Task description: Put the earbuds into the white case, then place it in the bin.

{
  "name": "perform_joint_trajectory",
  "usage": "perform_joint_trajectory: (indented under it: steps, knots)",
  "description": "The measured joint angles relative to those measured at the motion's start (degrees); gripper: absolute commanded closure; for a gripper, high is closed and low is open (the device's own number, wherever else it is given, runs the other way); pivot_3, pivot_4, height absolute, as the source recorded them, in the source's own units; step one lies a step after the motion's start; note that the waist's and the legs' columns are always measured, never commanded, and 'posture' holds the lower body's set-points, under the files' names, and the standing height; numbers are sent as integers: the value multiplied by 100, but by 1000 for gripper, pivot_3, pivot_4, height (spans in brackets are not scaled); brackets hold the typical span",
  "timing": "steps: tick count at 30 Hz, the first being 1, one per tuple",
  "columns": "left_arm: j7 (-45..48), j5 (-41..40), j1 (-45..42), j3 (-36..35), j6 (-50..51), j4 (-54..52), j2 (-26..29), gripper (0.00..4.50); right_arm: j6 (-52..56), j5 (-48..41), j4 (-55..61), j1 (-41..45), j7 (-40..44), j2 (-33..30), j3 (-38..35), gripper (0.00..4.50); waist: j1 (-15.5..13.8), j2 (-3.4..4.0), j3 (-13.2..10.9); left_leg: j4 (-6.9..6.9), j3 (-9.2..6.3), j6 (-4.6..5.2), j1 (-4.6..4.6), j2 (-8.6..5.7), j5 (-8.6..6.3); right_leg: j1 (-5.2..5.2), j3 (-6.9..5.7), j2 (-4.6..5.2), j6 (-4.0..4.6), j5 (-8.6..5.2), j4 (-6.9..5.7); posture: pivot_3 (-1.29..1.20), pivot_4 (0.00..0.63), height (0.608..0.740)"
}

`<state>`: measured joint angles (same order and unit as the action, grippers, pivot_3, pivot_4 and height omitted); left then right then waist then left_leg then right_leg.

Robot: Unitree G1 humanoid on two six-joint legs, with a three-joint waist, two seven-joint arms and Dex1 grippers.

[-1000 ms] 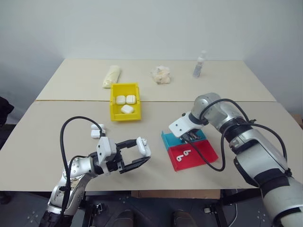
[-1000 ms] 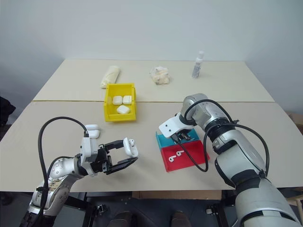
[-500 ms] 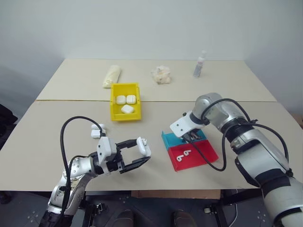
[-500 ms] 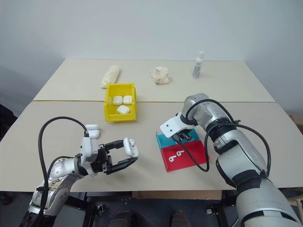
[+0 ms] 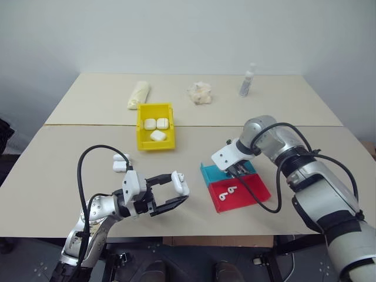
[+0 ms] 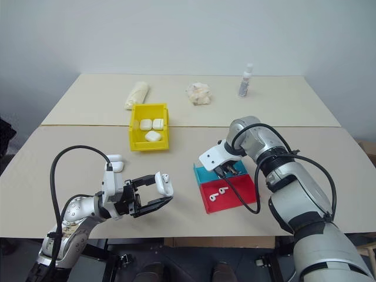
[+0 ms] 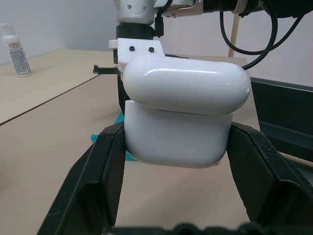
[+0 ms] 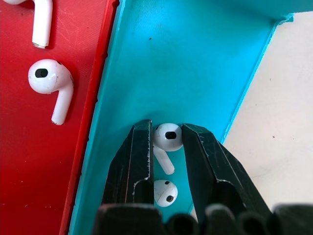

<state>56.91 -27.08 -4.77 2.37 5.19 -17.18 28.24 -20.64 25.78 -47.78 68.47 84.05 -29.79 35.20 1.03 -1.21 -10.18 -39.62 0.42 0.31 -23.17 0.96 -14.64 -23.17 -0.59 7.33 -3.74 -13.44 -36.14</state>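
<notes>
Right now the right claw (image 8: 165,147) sits in the blue tray (image 8: 205,58) near the counter's front edge, fingers pinching a tiny, slick earbud (image 8: 167,137) by its head, while the left claw (image 5: 174,194) is clamped on the closed white case (image 7: 182,110).

We saw two beige tables (image 5: 88,106) pushed together, a seam running across between them. On the far one lay a pale rolled cloth (image 5: 138,94) toward the left, a crumpled cream-coloured wad (image 5: 199,93) near the middle, and a small clear spray bottle (image 5: 248,80) standing upright toward the right. On the near table a shallow blue tray (image 8: 195,63) and a shallow red tray (image 5: 247,191) sat touching, side by side, the red one nearer to us. A plain grey-white wall (image 5: 188,29) rose behind the tables.
</notes>
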Motion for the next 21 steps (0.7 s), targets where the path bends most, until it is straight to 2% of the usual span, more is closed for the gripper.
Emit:
perform_joint_trajectory:
  steps: [8, 11, 14, 18, 21]
  knots:
    - [-21, -13, -100, -1, 2, -4, -67, 1664, 639, -469, 742, -209, 105, -117, -522, 3457, -9, 6, -4, 0, -1, 0, -9, 0, 0, -7, -1, 0, 0, 0, 0, 0, 150, 740]
    - [-48, -266, -476, 0, 112, -88, -251, 1664, 2973, -1908, 3147, -816, -35, -870, -2375, 3457, -155, 27, -19, -11, -15, 2, -42, -2, -1, -14, -16, 4, -3, 3, -3, 0, 150, 740]
    - [-136, -443, -700, -7, 264, -195, -314, 1664, 4564, -2670, 4590, -1130, -333, -1133, -3360, 3457, -170, 26, -18, -11, -20, 5, -40, -1, -3, -5, -23, 3, -3, 2, -2, 0, 150, 740]
    - [-103, -972, -1039, -48, 636, -340, -327, 1664, 7686, -4239, 6826, -1782, -1329, -733, -5098, 3457, -145, 26, -18, -11, -20, 6, -29, -1, -3, -4, -14, 3, -3, 2, 1, 0, 150, 740]
    - [-63, -1239, -1277, -66, 790, -368, -387, 1664, 9100, -5361, 7939, -1811, -1964, -7, -6309, 3457, -124, 30, -16, -7, -20, 6, -11, -2, -4, 6, -12, 1, -2, 2, -5, 0, 150, 740]
